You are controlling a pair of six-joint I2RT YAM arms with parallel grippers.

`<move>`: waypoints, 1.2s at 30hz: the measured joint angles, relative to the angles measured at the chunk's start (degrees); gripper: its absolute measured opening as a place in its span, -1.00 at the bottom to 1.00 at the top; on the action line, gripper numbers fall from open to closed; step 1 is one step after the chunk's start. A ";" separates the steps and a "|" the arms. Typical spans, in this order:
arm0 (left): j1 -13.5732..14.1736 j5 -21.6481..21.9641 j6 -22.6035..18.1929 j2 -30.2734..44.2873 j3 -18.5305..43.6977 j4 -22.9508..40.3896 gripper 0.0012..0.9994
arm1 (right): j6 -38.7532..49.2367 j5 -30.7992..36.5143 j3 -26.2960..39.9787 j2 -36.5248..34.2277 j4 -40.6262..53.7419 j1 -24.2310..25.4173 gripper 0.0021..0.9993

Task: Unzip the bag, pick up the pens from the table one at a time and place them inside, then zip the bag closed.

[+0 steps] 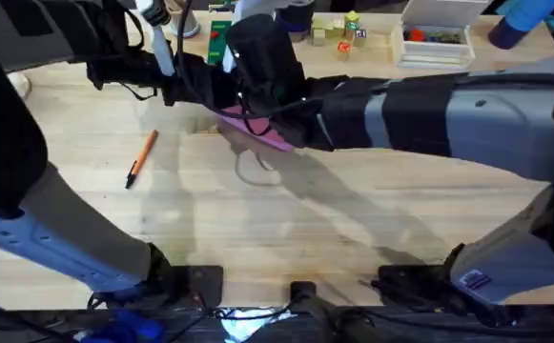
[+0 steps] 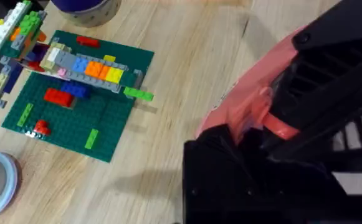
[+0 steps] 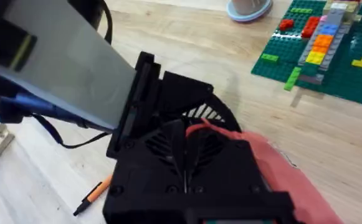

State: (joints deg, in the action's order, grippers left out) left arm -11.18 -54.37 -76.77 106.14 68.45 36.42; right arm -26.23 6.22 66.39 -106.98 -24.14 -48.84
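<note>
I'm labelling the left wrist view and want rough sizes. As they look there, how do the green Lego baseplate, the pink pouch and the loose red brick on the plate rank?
Largest to smallest:
1. Green baseplate
2. Pink pouch, though grippers cover much of it, so these two are unsure
3. Red brick, clearly smallest

The table (image 1: 286, 214) is a light wooden plank surface with visible grain. An orange pen (image 1: 141, 158) with a dark tip lies flat on its left portion, angled diagonally, well apart from other items. A green baseplate (image 2: 75, 99) carrying coloured building bricks rests on the far area. A white box (image 1: 433, 43) holding small items sits at the far right edge, with small coloured blocks (image 1: 338, 33) just beside it. The pink bag (image 1: 257, 133) is near the centre; contact with the surface cannot be determined.
</note>
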 joint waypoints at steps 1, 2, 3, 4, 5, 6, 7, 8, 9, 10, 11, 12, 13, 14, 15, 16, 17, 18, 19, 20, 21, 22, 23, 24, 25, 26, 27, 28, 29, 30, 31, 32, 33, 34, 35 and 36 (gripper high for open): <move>0.00 0.01 0.01 -0.01 0.00 0.00 -0.92 | 0.10 -0.01 0.00 -0.01 -0.02 0.00 -0.94; 0.00 0.00 0.02 0.00 0.00 0.00 -0.92 | 0.14 -0.02 0.00 0.00 0.00 0.00 -0.94; 0.00 0.00 0.00 0.00 0.00 0.00 -0.92 | 0.42 -0.04 0.02 0.00 0.02 0.00 -0.94; 0.00 0.00 0.01 -0.01 0.00 0.00 -0.92 | 0.91 -0.07 0.11 -0.01 0.27 0.00 -0.93; 0.00 0.00 0.01 0.00 0.00 0.00 -0.92 | 1.47 -0.23 0.20 0.00 0.62 0.00 -0.87; 0.02 -0.02 0.00 0.00 0.00 0.00 -0.92 | 2.45 -0.48 0.35 0.08 1.06 -0.02 -0.79; 0.07 -0.02 0.02 0.00 0.00 0.00 -0.92 | 3.34 -0.79 0.54 0.34 1.75 -0.10 -0.75; 0.13 -0.02 0.00 -0.01 0.00 0.00 -0.92 | 4.36 -1.16 0.74 0.87 2.66 -0.21 -0.69; 0.15 -0.06 0.00 0.00 0.00 0.04 -0.92 | 5.28 -1.14 0.97 1.52 3.71 -0.35 -0.62; 0.15 -0.09 0.00 0.00 0.00 0.06 -0.92 | 6.18 -1.17 1.07 2.48 5.04 -0.35 -0.48; 0.17 -0.08 0.00 0.00 0.00 0.00 -0.92 | 6.84 -1.32 1.20 3.44 6.08 -0.34 -0.23; 0.21 -0.07 0.00 0.00 0.00 0.00 -0.92 | 7.44 -1.51 1.45 4.47 7.40 -0.35 0.06; 0.22 -0.07 0.00 0.00 0.00 0.00 -0.92 | 7.94 -1.68 1.70 5.52 8.70 -0.35 0.35; 0.22 -0.05 0.00 0.00 0.00 0.00 -0.92 | 8.35 -1.78 2.00 6.65 10.34 -0.34 0.65; 0.22 -0.07 0.00 0.00 0.00 0.01 -0.92 | 8.80 -1.89 2.21 7.66 11.92 -0.32 0.89; 0.22 -0.07 0.00 0.00 0.00 0.00 -0.92 | 9.13 -2.00 2.38 8.80 13.98 -0.20 0.97; 0.22 -0.07 0.00 0.00 0.00 0.02 -0.92 | 9.25 -2.08 2.47 9.68 15.71 -0.11 0.98; 0.22 -0.07 0.00 0.00 0.00 0.00 -0.92 | 9.46 -2.22 2.47 10.78 18.18 0.07 0.99; 0.22 -0.07 0.00 0.00 0.00 0.01 -0.92 | 9.80 -2.37 2.47 11.74 20.53 0.31 0.99; 0.22 -0.07 0.00 0.00 0.00 0.02 -0.92 | 10.06 -2.47 2.47 12.65 22.79 0.67 0.99; 0.22 -0.07 0.00 -0.01 0.00 0.02 -0.92 | 10.47 -2.52 2.47 13.58 25.23 1.06 0.99; 0.24 -0.07 0.00 0.00 0.00 0.00 -0.92 | 10.94 -2.59 2.47 14.47 27.58 1.46 0.99; 0.22 -0.07 0.00 0.00 0.00 0.02 -0.92 | 11.55 -2.60 2.47 15.59 30.39 1.95 0.99; 0.22 -0.07 0.00 0.00 0.00 0.02 -0.92 | 12.12 -2.62 2.47 16.60 32.66 2.33 0.99; 0.24 -0.07 0.00 0.00 0.00 0.00 -0.92 | 12.94 -2.60 2.47 17.85 35.46 2.76 0.99; 0.25 -0.07 0.00 0.00 0.00 0.01 -0.92 | 13.58 -2.60 2.47 19.06 37.70 3.17 0.99; 0.26 -0.07 0.00 0.00 0.00 0.00 -0.92 | 14.33 -2.60 2.47 20.39 39.88 3.57 0.99; 0.28 -0.07 0.00 0.00 0.00 0.00 -0.92 | 15.05 -2.60 2.47 21.77 42.18 3.93 0.99; 0.28 -0.07 0.00 0.00 0.00 0.00 -0.92 | 15.80 -2.60 2.47 23.18 44.34 4.22 0.99; 0.28 -0.07 0.00 -0.01 0.00 0.00 -0.92 | 16.34 -2.60 2.47 24.51 46.20 4.44 0.99; 0.28 -0.07 0.00 0.00 0.00 0.02 -0.92 | 16.81 -2.60 2.47 25.91 47.92 4.61 0.99; 0.28 -0.07 0.00 0.00 0.00 0.00 -0.92 | 17.25 -2.60 2.47 27.15 49.30 4.73 0.99; 0.28 -0.07 0.00 0.00 0.00 0.00 -0.92 | 17.52 -2.60 2.47 28.23 50.42 4.81 0.99; 0.28 -0.07 0.00 0.00 0.00 0.00 -0.92 | 17.76 -2.60 2.47 29.29 51.35 4.87 0.99; 0.28 -0.07 0.00 0.00 0.00 0.00 -0.92 | 17.87 -2.60 2.47 30.03 51.80 4.87 0.99; 0.28 -0.07 0.00 -0.01 0.00 0.00 -0.92 | 18.00 -2.60 2.47 30.71 52.06 4.87 0.99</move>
State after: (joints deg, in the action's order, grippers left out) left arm -10.90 -54.43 -76.77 106.14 68.45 36.42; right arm -8.23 3.62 68.86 -76.27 27.92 -43.97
